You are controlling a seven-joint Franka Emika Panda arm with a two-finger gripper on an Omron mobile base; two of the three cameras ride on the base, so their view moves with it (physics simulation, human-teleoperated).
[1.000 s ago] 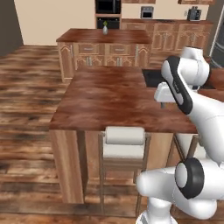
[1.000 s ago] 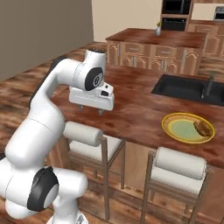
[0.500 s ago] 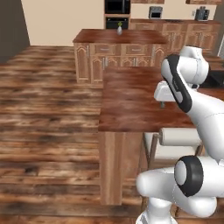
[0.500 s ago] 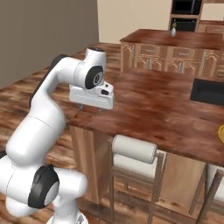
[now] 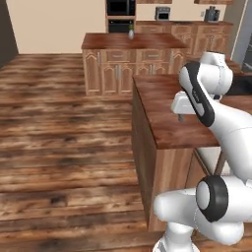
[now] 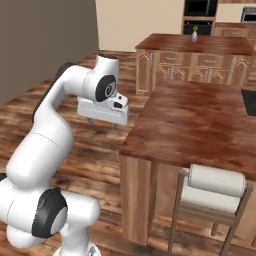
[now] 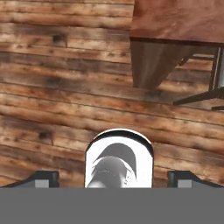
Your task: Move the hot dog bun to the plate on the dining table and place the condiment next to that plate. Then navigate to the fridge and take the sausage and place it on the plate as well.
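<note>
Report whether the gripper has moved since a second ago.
Yes. The gripper went left, from over the dining table to past its corner, over the floor.

The white arm rose from the lower left and bent over, its gripper (image 6: 102,123) hanging with jaws spread and nothing between them, above the plank floor (image 6: 100,150) just beside the near corner of the dining table (image 6: 200,125). A black sink (image 6: 249,102) edge cut into the reddish-brown top at the right. A stool (image 6: 212,187) with a pale padded seat stood tucked against the table's near side. Behind stood the cabinet-fronted island (image 6: 195,62), a small vase (image 6: 194,35) on it, and a dark oven (image 6: 199,15) in the back wall.
</note>
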